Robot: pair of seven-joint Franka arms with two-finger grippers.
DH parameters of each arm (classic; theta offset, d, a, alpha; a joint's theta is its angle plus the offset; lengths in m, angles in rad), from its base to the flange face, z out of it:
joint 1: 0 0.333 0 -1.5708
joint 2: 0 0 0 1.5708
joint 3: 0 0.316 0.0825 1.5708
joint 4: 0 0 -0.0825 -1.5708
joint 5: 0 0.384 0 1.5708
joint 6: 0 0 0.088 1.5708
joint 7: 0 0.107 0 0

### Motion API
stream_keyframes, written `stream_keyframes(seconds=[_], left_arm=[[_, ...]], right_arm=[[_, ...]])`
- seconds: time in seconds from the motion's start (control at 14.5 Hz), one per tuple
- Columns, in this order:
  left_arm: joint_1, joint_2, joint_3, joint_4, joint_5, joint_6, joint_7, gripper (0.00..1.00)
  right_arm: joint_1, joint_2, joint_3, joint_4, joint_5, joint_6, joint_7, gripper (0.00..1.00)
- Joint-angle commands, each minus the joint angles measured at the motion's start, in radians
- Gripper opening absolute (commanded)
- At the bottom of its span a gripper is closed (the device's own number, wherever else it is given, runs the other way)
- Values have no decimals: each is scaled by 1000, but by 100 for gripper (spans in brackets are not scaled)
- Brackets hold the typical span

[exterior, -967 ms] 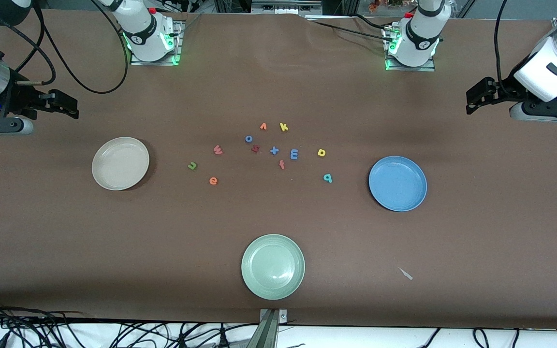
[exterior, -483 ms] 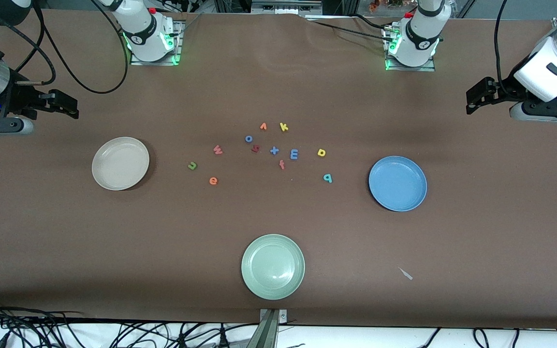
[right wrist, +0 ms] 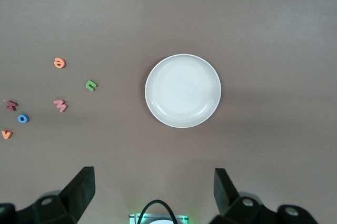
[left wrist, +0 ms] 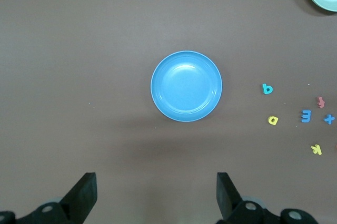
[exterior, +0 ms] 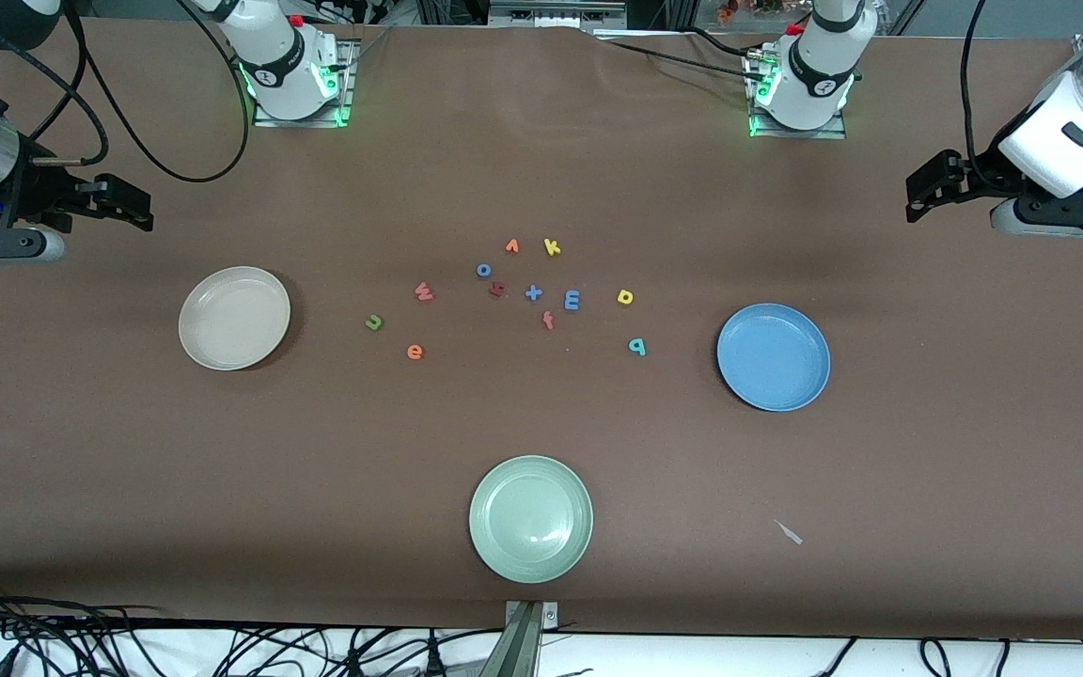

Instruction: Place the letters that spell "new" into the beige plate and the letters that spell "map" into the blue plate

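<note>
The beige plate (exterior: pixel 234 318) (right wrist: pixel 182 90) lies toward the right arm's end of the table, the blue plate (exterior: pixel 774 356) (left wrist: pixel 186 86) toward the left arm's end; both are bare. Between them lie the green "n" (exterior: pixel 373 322), pinkish "w" (exterior: pixel 423 291) and orange "e" (exterior: pixel 415 352), then the blue "m" (exterior: pixel 572 300), yellow "a" (exterior: pixel 625 297) and teal "p" (exterior: pixel 636 346). My right gripper (exterior: pixel 133 202) (right wrist: pixel 152 184) hangs open and holds nothing, above the table's end by the beige plate. My left gripper (exterior: pixel 922 193) (left wrist: pixel 156 187) hangs open the same way by the blue plate.
A pale green plate (exterior: pixel 530 518) sits nearest the front camera. Spare letters lie among the others: orange "v" (exterior: pixel 511 246), yellow "k" (exterior: pixel 552 247), blue "o" (exterior: pixel 483 270), a dark red piece (exterior: pixel 496 290), a blue plus (exterior: pixel 533 293), red-orange "f" (exterior: pixel 548 320). A small scrap (exterior: pixel 790 532) lies near the front edge.
</note>
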Motion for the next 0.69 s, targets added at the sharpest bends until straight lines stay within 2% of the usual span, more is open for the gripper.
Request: stream_keyframes(seconds=[0.0,0.62], left_arm=[[-2,17,-6,36,25,-24,8,100],[0,15,-6,36,25,-24,10,100]], right_arm=[[-9,-6,8,-4,-12,-2,-6,100],[-9,-7,8,-1,-14,-2,2,100]])
